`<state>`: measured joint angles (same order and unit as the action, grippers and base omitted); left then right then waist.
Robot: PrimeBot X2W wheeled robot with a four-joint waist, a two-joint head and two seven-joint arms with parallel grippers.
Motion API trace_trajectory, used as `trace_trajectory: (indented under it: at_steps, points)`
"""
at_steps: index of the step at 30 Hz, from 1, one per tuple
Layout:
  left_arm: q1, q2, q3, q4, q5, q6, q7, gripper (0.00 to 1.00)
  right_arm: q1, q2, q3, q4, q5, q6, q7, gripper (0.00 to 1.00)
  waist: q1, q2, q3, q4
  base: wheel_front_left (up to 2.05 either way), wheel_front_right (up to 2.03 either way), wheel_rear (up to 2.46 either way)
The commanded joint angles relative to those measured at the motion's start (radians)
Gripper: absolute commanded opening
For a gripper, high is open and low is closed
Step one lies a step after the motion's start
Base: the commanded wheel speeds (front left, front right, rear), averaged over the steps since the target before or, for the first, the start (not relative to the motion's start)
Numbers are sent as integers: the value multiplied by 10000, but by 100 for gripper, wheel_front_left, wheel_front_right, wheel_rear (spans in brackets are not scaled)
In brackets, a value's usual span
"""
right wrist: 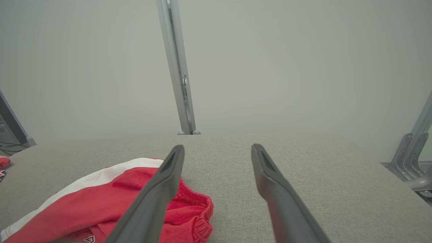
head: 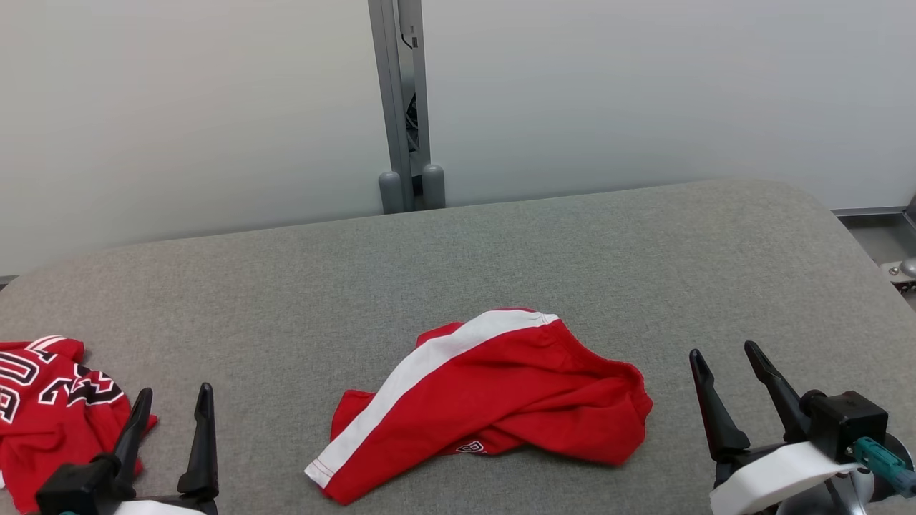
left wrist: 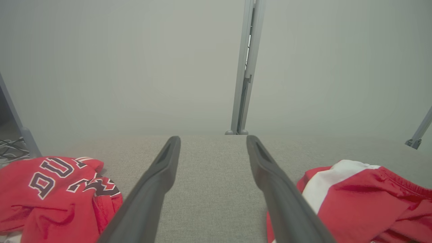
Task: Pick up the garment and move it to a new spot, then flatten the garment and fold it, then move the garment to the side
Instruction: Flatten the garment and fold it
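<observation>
- Red cloth with a white stripe (head: 422, 372): the garment (head: 515, 408) lies crumpled on the grey surface (head: 501, 243), between your two end effectors and touching neither.
- Read the garment's long axis off the stripe. It runs on a slant, from a hem corner on the robot's side, toward the left arm, up to the garment's far side.
- The gathered waistband (head: 630, 375) bunches at the end that faces your right arm.
- Your right end effector (head: 722, 350) stands near the waistband end. Its fingers are spread wide and hold nothing, and they point past the garment rather than at it.
- Your left end effector (head: 174, 390) is equally spread and empty, and it stands farther off, out from the hem end.
- I judge the right arm the nearer one. A sideways reach inward should meet the waistband first, while the left arm has a longer way to go to the hem corner.
- Beyond the garment you have bare surface right up to the far edge.
- Past the waistband end the surface is also bare, out to the rounded corner. That looks like the best room for a new spot.
- Out from the hem end, past the left end effector, lies a red jersey (head: 50, 408), well apart from the garment. Keep the left arm's path off it.
- On the garment's robot side the surface edge is out of view, so you cannot tell how much room is there.
</observation>
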<state>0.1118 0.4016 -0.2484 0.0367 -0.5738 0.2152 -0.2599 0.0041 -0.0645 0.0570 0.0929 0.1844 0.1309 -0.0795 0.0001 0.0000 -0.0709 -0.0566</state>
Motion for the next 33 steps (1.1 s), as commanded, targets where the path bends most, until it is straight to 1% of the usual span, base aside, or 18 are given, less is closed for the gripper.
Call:
trace_trajectory:
  at_steps: [1, 14, 20, 25, 28, 33]
  points:
    - [-216, 31, -11, 30, -3, -10, 1, 100, -60, -31, -14, -19, 9, -3, 4, 100, -1, 0, 10, 8, 0, 0, 0]
    - [-423, -68, -207, 168, 95, 116, 81, 100, -129, -60, 25, 42, 53, -3, -29, 100, -1, 0, 42, 74, 0, 0, 0]
    - [-661, -32, -352, 130, 112, 64, 216, 100, -158, -56, 28, -12, 58, -3, -6, 100, -1, 0, 132, 117, 0, 0, 0]
    - [-1225, -105, -663, 244, -76, -276, 797, 100, -221, -80, 33, -22, 91, -3, -50, 100, -1, 0, 296, 191, 0, 0, 0]
    - [-1488, -91, -981, 522, -329, -601, 1610, 100, -236, -74, 107, 22, 107, -3, -67, 100, -1, 0, 376, 178, 0, 0, 0]
    - [-1613, -222, -1576, 1160, -910, -1144, 2949, 100, -280, -68, 307, 91, 187, -3, -108, 100, -1, 0, 573, 65, 0, 0, 0]
